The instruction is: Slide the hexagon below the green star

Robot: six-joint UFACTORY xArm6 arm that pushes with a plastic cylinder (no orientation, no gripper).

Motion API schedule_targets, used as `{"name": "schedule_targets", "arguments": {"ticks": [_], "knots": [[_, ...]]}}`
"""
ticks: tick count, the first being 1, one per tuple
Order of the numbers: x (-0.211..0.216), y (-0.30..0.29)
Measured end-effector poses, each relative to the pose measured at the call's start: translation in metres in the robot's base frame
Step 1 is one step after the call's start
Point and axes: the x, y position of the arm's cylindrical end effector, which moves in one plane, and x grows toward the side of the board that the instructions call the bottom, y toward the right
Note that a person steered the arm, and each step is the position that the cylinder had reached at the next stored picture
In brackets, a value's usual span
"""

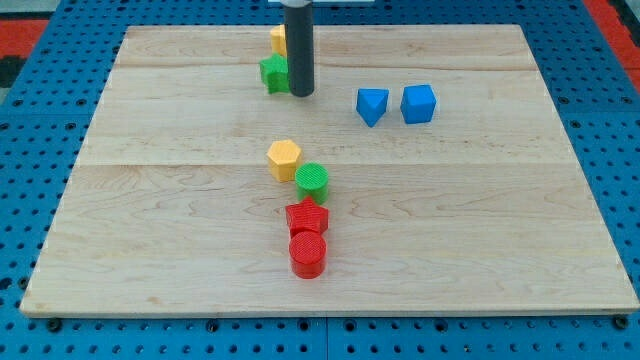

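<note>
The yellow hexagon (284, 159) lies near the board's middle, touching a green cylinder (312, 179) at its lower right. The green star (274, 73) sits near the view's top, left of centre, with a yellow block (279, 40) just above it, partly hidden by the rod. My tip (302, 93) stands right beside the green star, at its right edge, well above the hexagon.
A red star (307, 216) and a red cylinder (308, 254) sit in a column below the green cylinder. Two blue blocks (372, 105) (419, 103) lie at the upper right. The wooden board (150, 230) rests on a blue pegboard surface.
</note>
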Motion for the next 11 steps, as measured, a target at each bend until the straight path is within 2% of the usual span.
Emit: {"name": "schedule_targets", "arguments": {"ticks": [1,2,3,4,5,6,7,8,9,11], "knots": [[-0.023,-0.035],[-0.053,-0.046],[-0.013,-0.045],[0.038,0.002],[0.097,0.092],[0.159,0.099],[0.162,0.042],[0.141,-0.002],[0.099,-0.038],[0.028,-0.039]]}}
